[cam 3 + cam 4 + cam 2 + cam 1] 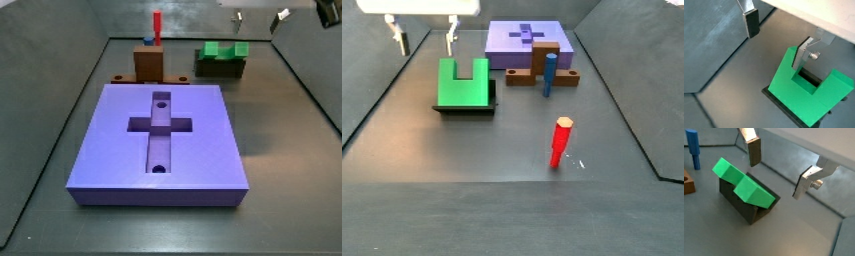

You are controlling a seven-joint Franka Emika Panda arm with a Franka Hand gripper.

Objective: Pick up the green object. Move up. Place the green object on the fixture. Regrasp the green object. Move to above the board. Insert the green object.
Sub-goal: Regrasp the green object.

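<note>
Side view: gripper (424,39) spread wide and empty at 11 o'clock above green object (462,82) resting on fixture (465,107); regrasp should centre jaws squarely across its body.

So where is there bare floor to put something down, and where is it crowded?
Bare floor lies in front of the red peg and between the green piece on its fixture and the left wall. It is crowded between the purple board, brown block and blue peg. The gripper hangs open above the green piece.
</note>
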